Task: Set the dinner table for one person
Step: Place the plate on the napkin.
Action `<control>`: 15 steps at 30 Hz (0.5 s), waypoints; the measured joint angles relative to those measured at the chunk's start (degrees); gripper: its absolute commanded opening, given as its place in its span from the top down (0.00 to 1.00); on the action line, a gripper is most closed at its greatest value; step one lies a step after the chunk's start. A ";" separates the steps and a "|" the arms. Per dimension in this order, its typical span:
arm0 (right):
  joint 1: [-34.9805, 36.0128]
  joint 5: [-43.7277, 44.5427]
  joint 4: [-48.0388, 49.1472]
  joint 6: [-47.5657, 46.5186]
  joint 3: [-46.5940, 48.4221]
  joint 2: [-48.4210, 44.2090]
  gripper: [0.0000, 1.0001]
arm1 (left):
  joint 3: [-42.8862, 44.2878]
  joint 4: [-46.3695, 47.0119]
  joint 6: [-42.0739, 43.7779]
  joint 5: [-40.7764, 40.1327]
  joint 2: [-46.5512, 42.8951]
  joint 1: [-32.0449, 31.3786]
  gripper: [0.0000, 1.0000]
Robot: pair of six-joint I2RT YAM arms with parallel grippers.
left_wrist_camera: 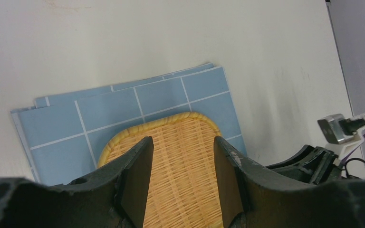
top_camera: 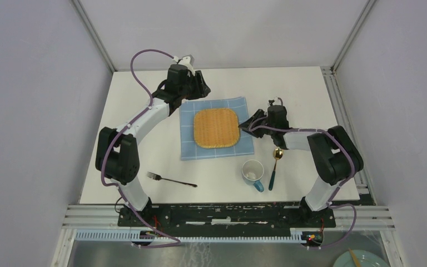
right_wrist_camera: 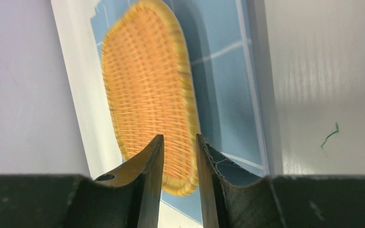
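The right gripper (right_wrist_camera: 179, 137) is reaching in sideways from the right, its jaws partway apart and straddling the right rim of the woven tray (top_camera: 217, 128). Whether the pads are pinching that rim or sitting just clear of it, I cannot tell. The left gripper (left_wrist_camera: 183, 140) is hovering released, jaws wide with nothing between them, above the far left corner of the blue checked cloth (top_camera: 188, 150).

The tray is lying bare on that cloth, about the middle of the dinner table (top_camera: 300, 92). Toward the near edge, right of centre, the mug (top_camera: 252, 171) is standing upright and looking empty. The spoon (top_camera: 274, 162) is lying just beside it, its long axis running near to far and its bowl pointing toward the right gripper, so the right arm is the nearer one. The fork (top_camera: 171, 179) is lying along the near edge, tines left, on the left arm's side and well apart from its gripper.
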 measured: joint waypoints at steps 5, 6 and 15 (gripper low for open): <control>-3.06 0.15 -6.88 -4.13 4.33 -5.33 0.63 | -0.02 0.00 0.00 -0.17 -0.04 0.00 0.42; -3.74 0.24 -8.07 -4.87 5.09 -6.40 0.63 | -0.09 0.02 0.00 -0.20 -0.09 0.00 0.42; -6.16 3.43 -32.96 -16.33 18.84 -17.97 0.67 | -4.59 -0.07 -0.09 -1.99 -5.38 0.13 0.44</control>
